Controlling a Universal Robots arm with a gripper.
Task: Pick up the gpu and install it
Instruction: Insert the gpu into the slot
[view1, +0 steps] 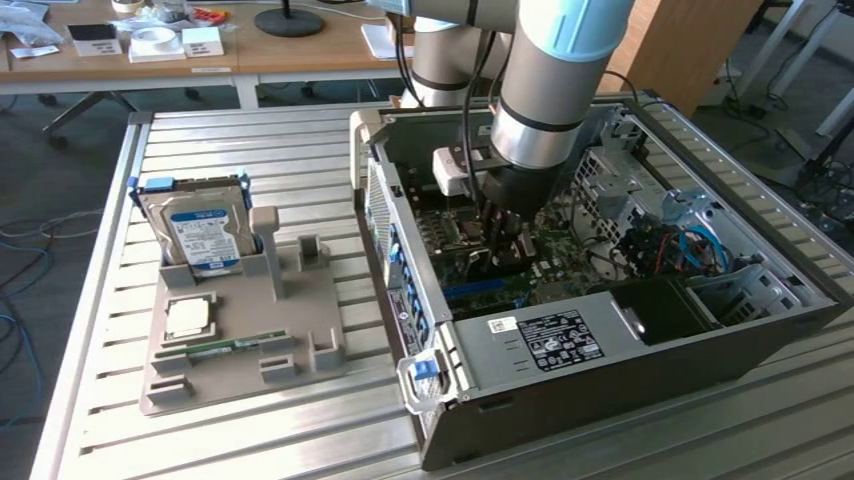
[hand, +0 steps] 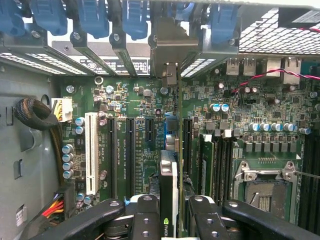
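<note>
**Grey arm, pale-blue trim, black gripper**

Arm (view1: 554, 70), upper middle of the frame: thick silver-grey tube with a pale-blue band (view1: 594, 25) at the top edge and a thin black ring (view1: 531, 125) lower down. Thin black cables (view1: 467, 95) run along its left side. A white boxy block (view1: 454, 170) sits on the wrist, frame centre, with a black wrist body beside it. Gripper (hand: 172, 200) in the wrist view: matte black, chunky linkage fingers (hand: 142, 217), rounded outer bars (hand: 90, 217) and round grey screw heads (hand: 114, 203) on the links.
</note>
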